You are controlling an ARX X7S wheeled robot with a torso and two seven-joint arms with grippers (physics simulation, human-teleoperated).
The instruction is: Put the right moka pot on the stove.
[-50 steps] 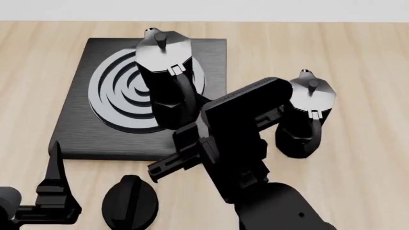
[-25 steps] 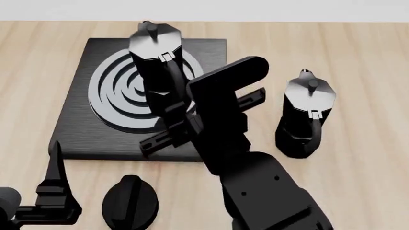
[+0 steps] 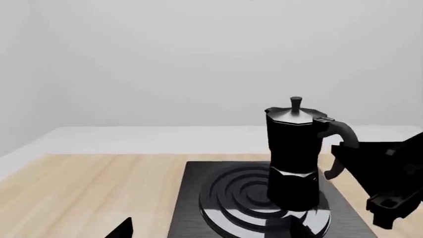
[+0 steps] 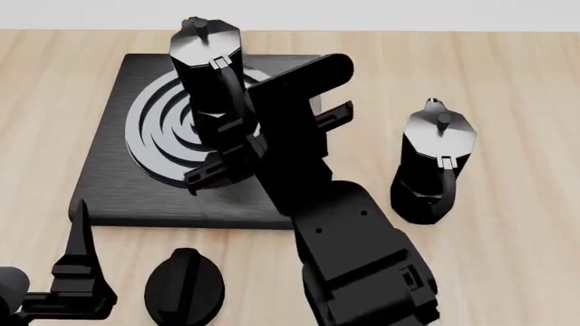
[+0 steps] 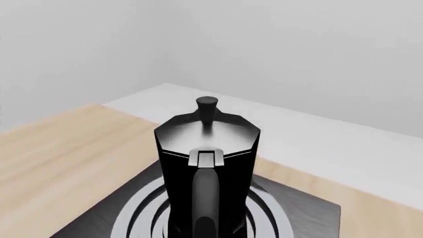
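Black on pale wood is what I see from the head camera. Nearest me, low at the left edge, is my left hand (image 4: 77,275); only part of it shows, one thin finger pointing up, so I cannot tell how its fingers are set. Just beside it on the wooden surface (image 4: 507,102) lies a small round black knob (image 4: 184,286).

My right arm rises from the bottom edge and reaches across the middle. My right hand (image 4: 238,139) sits at the handle of the left moka pot, but the arm's body covers the fingers, and the wrist camera shows only the handle running down out of the picture, so I cannot tell whether they are clamped on it.

That pot stands upright over the grey burner rings of the stove (image 4: 118,183), a flat black slab. In the left wrist view its base meets the rings, though I cannot tell for sure that it rests on them. Its lid is down, so any contents are hidden.

Further right, well apart from the stove, the second moka pot (image 4: 433,163) stands upright on the wood, lid also down.
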